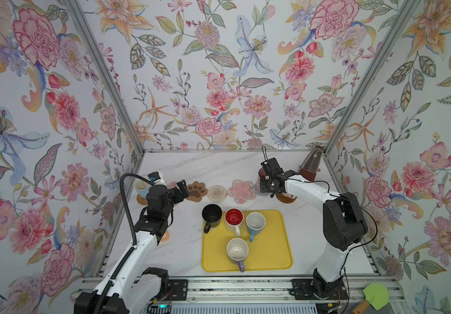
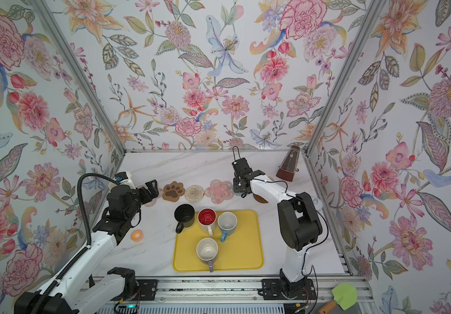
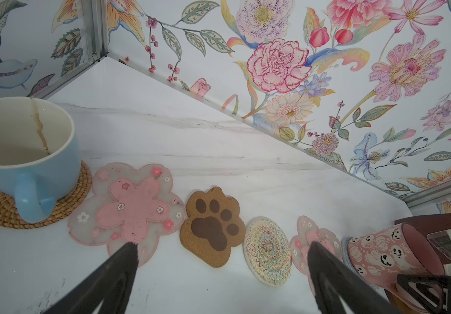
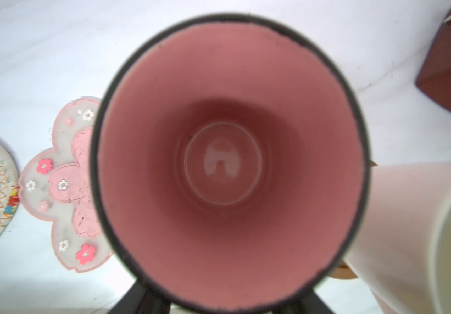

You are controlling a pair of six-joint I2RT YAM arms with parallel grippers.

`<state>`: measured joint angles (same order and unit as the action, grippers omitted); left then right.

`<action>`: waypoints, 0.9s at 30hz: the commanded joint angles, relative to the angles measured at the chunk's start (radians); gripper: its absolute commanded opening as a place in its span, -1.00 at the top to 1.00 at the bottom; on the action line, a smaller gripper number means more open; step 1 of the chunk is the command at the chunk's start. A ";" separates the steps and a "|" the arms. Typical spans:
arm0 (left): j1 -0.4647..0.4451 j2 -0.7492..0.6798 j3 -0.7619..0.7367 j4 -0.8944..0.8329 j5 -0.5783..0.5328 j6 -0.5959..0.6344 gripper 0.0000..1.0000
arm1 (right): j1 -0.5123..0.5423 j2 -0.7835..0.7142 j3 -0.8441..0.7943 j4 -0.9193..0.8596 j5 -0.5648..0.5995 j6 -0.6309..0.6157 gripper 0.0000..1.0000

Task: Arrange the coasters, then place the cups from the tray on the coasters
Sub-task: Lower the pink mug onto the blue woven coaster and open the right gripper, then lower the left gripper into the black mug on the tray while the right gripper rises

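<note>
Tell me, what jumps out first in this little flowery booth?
The loud floral wallpaper on all three walls strikes first. Then comes the bright yellow tray at the front middle of the table, carrying mugs, and the brown paw coaster in the row behind it.

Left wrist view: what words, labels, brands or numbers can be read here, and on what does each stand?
"Boo!": printed on the side of the pink mug.
More lettering lower on the same mug: too blurred to read.
The blue mug: no text visible.
Nothing else in this view shows words or numbers.
</note>
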<state>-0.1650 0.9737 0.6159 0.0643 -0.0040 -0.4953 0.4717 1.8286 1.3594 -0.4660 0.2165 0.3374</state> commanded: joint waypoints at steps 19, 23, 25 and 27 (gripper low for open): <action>0.001 0.044 0.063 -0.040 0.014 0.060 -0.98 | -0.007 -0.445 -0.261 0.271 0.063 -0.040 -0.99; -0.001 0.041 0.094 -0.114 0.078 0.073 -0.98 | -0.007 -0.439 -0.260 0.296 0.077 -0.035 -0.98; -0.004 0.044 0.117 -0.167 0.148 0.072 -0.97 | -0.007 -0.426 -0.248 0.295 0.069 -0.028 -0.99; -0.012 0.046 0.134 -0.222 0.211 0.075 -0.95 | -0.007 -0.414 -0.236 0.298 0.048 -0.022 -0.98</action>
<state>-0.1654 1.0229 0.7059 -0.0532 0.0944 -0.4458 0.4698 1.4014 1.1095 -0.2012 0.2687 0.3008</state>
